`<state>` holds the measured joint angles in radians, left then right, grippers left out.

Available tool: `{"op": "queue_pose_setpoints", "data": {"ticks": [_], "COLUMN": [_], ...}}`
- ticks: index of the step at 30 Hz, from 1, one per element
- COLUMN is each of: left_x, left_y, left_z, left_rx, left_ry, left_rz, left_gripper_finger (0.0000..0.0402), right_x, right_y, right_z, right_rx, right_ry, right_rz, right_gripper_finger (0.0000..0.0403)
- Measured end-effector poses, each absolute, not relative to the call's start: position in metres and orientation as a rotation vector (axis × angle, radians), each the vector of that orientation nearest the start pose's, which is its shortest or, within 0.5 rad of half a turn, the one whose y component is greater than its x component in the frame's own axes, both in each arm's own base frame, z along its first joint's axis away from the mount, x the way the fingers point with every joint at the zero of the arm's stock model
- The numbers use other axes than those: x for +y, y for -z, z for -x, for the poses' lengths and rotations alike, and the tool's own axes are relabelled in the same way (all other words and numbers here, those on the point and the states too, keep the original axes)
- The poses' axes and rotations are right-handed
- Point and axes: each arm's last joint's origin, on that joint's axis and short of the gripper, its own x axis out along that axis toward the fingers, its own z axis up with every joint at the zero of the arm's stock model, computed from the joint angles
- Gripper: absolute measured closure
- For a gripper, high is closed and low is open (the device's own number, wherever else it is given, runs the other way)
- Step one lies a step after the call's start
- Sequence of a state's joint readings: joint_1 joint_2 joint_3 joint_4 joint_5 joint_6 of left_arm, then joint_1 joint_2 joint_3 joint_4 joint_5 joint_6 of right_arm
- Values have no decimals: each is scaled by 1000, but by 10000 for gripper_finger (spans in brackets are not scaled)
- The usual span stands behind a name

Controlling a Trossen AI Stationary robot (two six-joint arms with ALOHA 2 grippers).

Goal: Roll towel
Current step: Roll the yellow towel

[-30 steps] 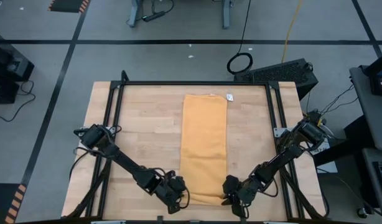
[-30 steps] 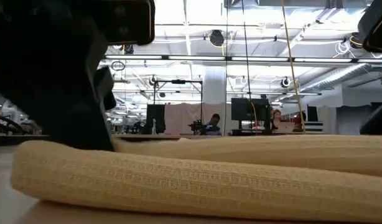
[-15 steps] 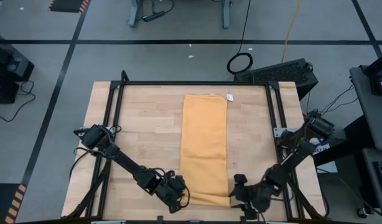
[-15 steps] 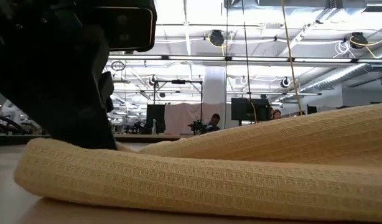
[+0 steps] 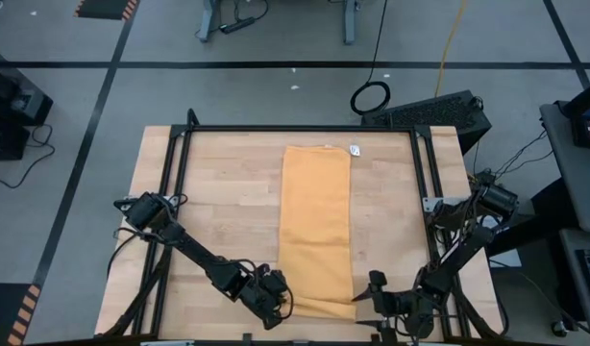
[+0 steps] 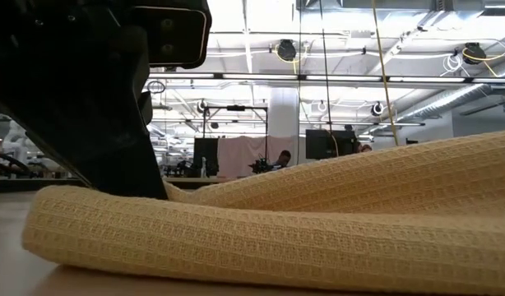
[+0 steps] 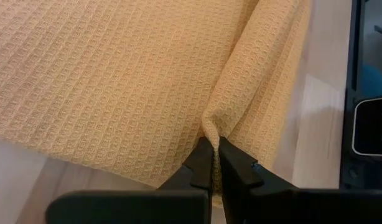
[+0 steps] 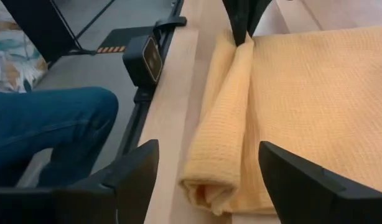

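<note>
The towel lies as a long folded strip down the middle of the wooden table, its near end curled over into a low roll at the front edge (a small white tag shows at the far corner). The left gripper has its fingers pressed together on a pinch of the towel's rolled left corner. The right gripper, fingers spread wide, sits just off the roll's right end without touching it, and a person's blue-trousered leg shows beyond the table edge.
</note>
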<state>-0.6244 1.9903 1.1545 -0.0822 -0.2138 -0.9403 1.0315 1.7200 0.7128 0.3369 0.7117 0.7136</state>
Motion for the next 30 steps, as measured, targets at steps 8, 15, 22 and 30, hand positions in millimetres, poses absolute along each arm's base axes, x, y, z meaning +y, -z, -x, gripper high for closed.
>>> {"op": "queue_pose_setpoints", "data": {"ticks": [8, 15, 22, 30], "left_x": [-227, -227, -228, -236], "left_y": [-127, -127, -128, -135], "left_z": [-323, -323, -322, -316], "left_rx": [930, 932, 918, 889], "left_ry": [-49, -50, -57, -20], "left_rz": [515, 515, 510, 479], "left_gripper_finger": [386, 386, 386, 386], "right_x": [261, 259, 257, 254], "right_y": [-117, -111, -109, -109], "right_z": [-181, -186, -190, -194], "right_rx": [495, 492, 496, 498], "right_ry": [-125, -101, -90, -72], "right_rz": [-164, -167, -174, -164], "right_gripper_finger": [117, 133, 298, 384]}}
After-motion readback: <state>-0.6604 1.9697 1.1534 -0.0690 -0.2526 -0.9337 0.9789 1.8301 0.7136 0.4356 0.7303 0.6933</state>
